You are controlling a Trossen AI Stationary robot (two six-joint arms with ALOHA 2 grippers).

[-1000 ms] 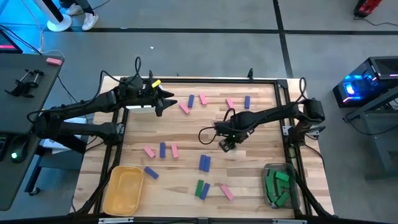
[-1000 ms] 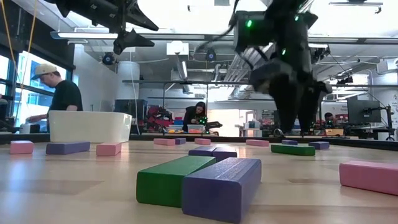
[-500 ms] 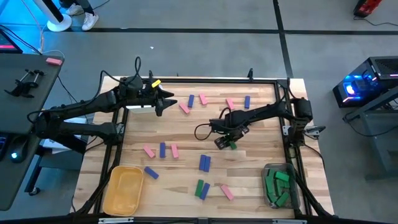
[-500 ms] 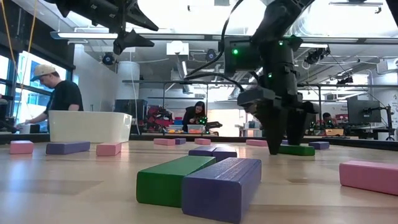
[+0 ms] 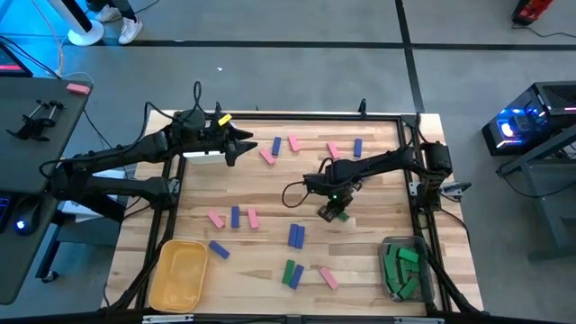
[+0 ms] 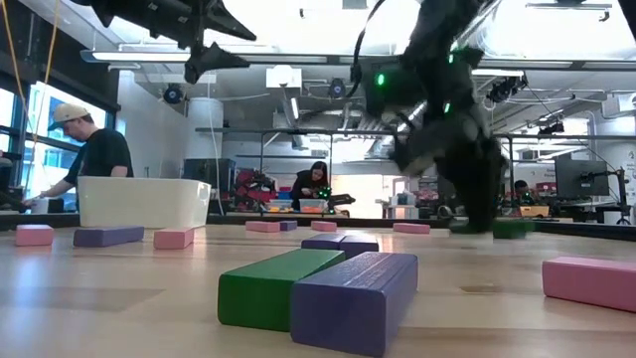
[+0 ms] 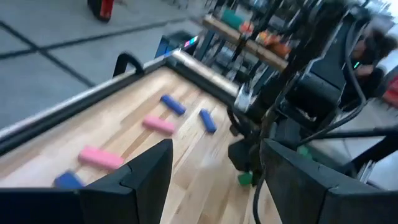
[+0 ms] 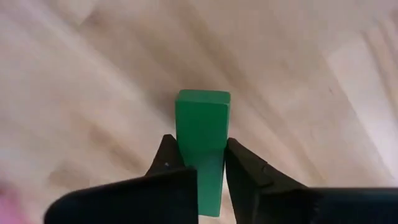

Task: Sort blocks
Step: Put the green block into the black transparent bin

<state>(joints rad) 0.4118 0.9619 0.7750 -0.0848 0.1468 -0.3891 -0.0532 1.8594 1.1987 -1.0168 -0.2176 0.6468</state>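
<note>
Pincer closure is the change: the right pincer (image 8: 202,163), spread a second ago, now clamps a green block (image 8: 201,137) just right of the worktop (image 5: 270,193) centre, so the pick looks made and the clear bin of greens (image 5: 401,267) at five o'clock is probably next. The block's long axis runs straight out past the fingertips. Left pincer (image 5: 241,146) waits open near eleven o'clock

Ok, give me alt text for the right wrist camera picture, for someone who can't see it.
The right gripper is shut on a green block, its two dark fingers pinching the block's sides. The block points away from the camera over the light wooden table.
</note>
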